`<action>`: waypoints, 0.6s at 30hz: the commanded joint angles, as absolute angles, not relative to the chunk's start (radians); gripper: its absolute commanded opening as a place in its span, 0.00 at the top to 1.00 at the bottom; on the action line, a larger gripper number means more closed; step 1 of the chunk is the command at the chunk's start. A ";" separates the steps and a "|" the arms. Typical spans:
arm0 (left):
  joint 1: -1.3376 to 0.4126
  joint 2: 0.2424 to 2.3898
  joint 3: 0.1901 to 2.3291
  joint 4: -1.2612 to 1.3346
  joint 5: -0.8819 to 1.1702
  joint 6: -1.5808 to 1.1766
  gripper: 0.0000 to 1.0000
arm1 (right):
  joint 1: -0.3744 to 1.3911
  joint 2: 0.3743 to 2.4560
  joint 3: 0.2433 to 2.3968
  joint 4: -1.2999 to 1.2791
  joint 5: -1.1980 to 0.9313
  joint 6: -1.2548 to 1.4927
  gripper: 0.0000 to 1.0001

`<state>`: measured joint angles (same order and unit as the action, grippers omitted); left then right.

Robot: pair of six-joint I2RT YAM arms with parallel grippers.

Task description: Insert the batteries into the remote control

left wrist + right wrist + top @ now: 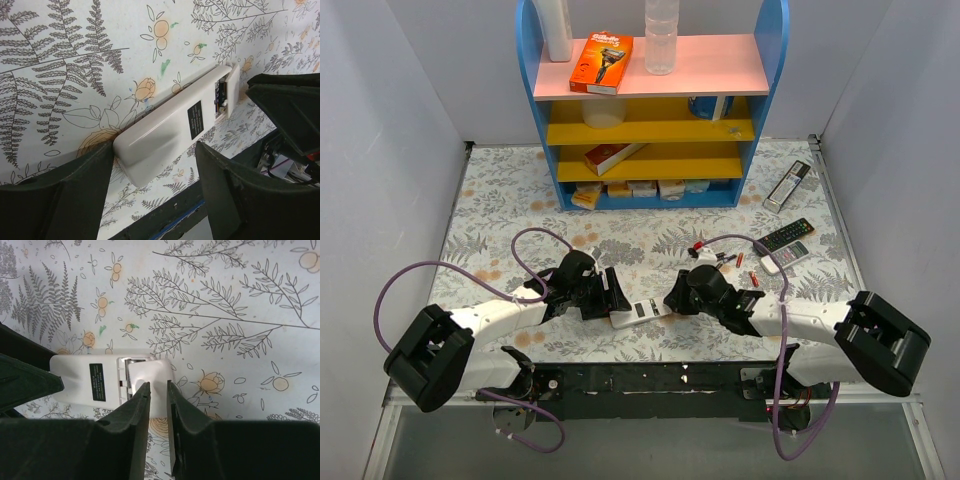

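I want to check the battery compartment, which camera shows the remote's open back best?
The right wrist view: the remote control lies label-up, its open compartment facing the camera. The left wrist view shows the compartment small and oblique; the top external view shows the remote without detail.

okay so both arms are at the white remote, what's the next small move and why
Probably the right gripper should slide the battery cover fully off. The remote control lies back-up between the left gripper's open fingers, cover only partly slid, and the batteries lie loose behind.

White remote control [165, 131], black label; grey fern-print table [650, 240].
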<state>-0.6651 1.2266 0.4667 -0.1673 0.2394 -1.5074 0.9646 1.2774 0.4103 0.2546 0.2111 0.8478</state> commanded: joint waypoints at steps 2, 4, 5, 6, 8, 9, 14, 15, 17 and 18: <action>-0.669 1.227 0.460 -0.235 0.189 -1.493 0.32 | 0.971 1.239 0.505 0.173 0.255 0.755 0.69; -0.669 1.223 0.463 -0.242 0.176 -1.486 0.30 | 0.971 1.230 0.526 0.135 0.250 0.729 0.65; -0.669 1.221 0.468 -0.247 0.170 -1.482 0.29 | 0.971 1.226 0.531 0.124 0.245 0.710 0.64; -0.669 1.213 0.472 -0.259 0.163 -1.476 0.28 | 0.969 1.220 0.531 0.115 0.241 0.694 0.63; -0.669 1.206 0.480 -0.273 0.144 -1.465 0.26 | 0.969 1.197 0.531 0.083 0.233 0.667 0.62; -0.669 1.200 0.485 -0.287 0.137 -1.460 0.26 | 0.963 1.187 0.529 0.066 0.230 0.645 0.62; -0.669 1.183 0.520 -0.328 0.098 -1.413 0.23 | 0.902 1.132 0.515 -0.029 0.145 0.559 0.49; -0.669 1.183 0.526 -0.340 0.095 -1.407 0.23 | 0.875 1.129 0.520 -0.041 0.126 0.542 0.46; -0.669 1.184 0.541 -0.354 0.089 -1.390 0.22 | 0.851 1.124 0.550 -0.095 0.089 0.509 0.43; -0.669 1.184 0.545 -0.366 0.084 -1.387 0.22 | 0.836 1.127 0.566 -0.110 0.078 0.502 0.43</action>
<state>-0.6670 1.1976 0.5079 -0.2787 0.1482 -1.4425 0.8841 1.1439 0.4992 -0.0059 0.1513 0.5934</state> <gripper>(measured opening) 0.776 0.568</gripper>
